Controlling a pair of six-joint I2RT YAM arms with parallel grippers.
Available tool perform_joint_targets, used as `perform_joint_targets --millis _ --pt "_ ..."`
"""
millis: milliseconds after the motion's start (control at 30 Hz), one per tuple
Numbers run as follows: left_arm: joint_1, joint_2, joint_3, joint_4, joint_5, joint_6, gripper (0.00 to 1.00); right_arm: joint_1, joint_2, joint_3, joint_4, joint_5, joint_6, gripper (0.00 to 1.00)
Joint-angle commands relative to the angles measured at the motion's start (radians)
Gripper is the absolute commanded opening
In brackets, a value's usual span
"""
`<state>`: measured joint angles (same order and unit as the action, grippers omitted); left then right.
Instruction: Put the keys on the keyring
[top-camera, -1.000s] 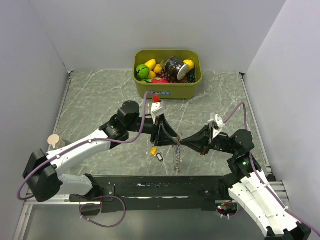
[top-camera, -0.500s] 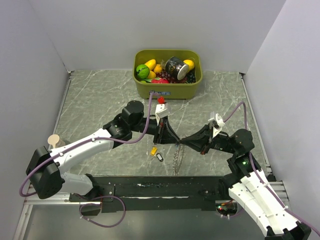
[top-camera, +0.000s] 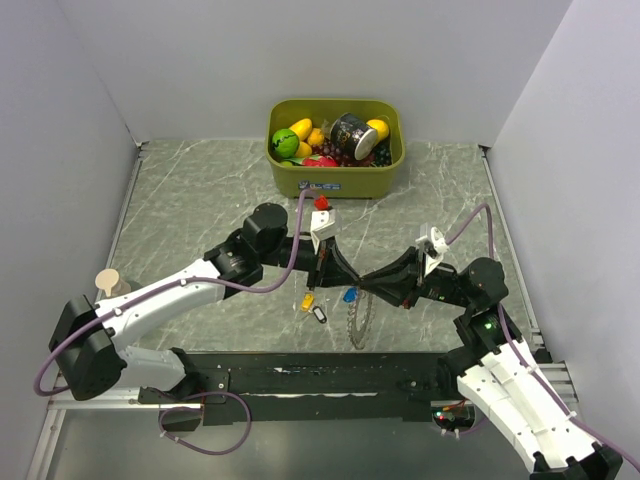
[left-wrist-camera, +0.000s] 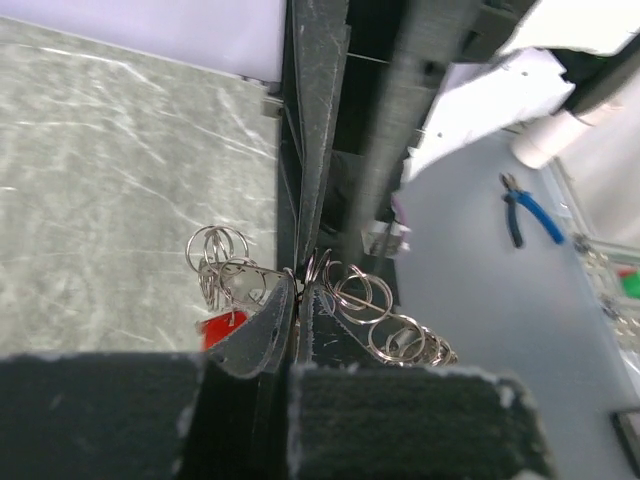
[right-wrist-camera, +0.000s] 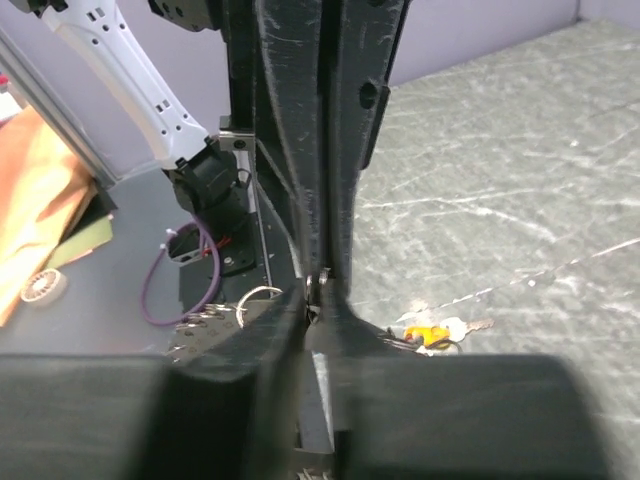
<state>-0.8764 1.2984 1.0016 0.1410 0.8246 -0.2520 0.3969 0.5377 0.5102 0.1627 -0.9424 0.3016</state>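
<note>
The keyring hangs between the two arms above the table, a grey ring of small coiled loops. My left gripper is shut on its top; in the left wrist view the gripper pinches the keyring, with a red key tag beside the fingers. My right gripper faces it tip to tip. In the right wrist view that gripper has its fingers slightly parted around the ring wire. A blue key hangs below the tips. A yellow key and a black key lie on the table.
An olive bin of toy fruit and a dark can stands at the back centre. A small tan peg sits at the left edge. The black mounting rail runs along the near edge.
My left gripper has moved in and shut on the keyring. The right gripper's fingers have parted a little. The keyring has swung aslant, and a blue key now shows under the tips.
</note>
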Motion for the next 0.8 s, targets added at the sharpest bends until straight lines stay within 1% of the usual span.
perform_joint_targets --millis 0,67,100,167,200,267,300,400,533,600,633,700,767 --pt "-0.022 -0.051 -0.014 0.035 -0.082 0.04 0.01 0.008 -0.021 0.034 0.038 0.05 -0.022 0.43" --pt "-0.021 -0.066 -0.032 0.043 -0.105 0.046 0.01 0.008 -0.042 0.037 0.025 0.083 -0.025 0.55" --pt "-0.022 -0.071 -0.038 0.043 -0.125 0.051 0.01 0.007 -0.05 0.037 0.015 0.093 -0.025 0.65" --pt "-0.022 -0.089 -0.063 0.061 -0.134 0.068 0.01 0.007 -0.076 0.039 -0.006 0.137 -0.035 0.72" --pt "-0.022 -0.097 -0.073 0.068 -0.142 0.079 0.01 0.008 -0.085 0.039 -0.009 0.151 -0.038 0.78" --pt "-0.022 -0.119 -0.101 0.083 -0.165 0.088 0.01 0.007 -0.117 0.04 -0.038 0.203 -0.048 0.83" --pt "-0.021 -0.128 -0.109 0.088 -0.17 0.097 0.01 0.007 -0.128 0.039 -0.043 0.215 -0.053 0.88" --pt "-0.022 -0.163 -0.136 0.089 -0.214 0.132 0.01 0.008 -0.156 0.045 -0.075 0.249 -0.074 0.94" --pt "-0.021 -0.224 -0.181 0.092 -0.281 0.172 0.01 0.008 -0.136 0.065 -0.112 0.252 -0.098 0.96" --pt "-0.022 -0.264 -0.19 0.077 -0.34 0.181 0.01 0.007 -0.122 0.064 -0.12 0.249 -0.104 0.97" --pt "-0.021 -0.275 -0.193 0.066 -0.364 0.186 0.01 0.008 -0.119 0.057 -0.12 0.249 -0.105 1.0" --pt "-0.021 -0.312 -0.193 0.043 -0.432 0.192 0.01 0.008 -0.114 0.047 -0.118 0.255 -0.104 1.0" --pt "-0.021 -0.352 -0.193 0.011 -0.475 0.195 0.01 0.008 -0.104 0.04 -0.14 0.298 -0.105 1.0"
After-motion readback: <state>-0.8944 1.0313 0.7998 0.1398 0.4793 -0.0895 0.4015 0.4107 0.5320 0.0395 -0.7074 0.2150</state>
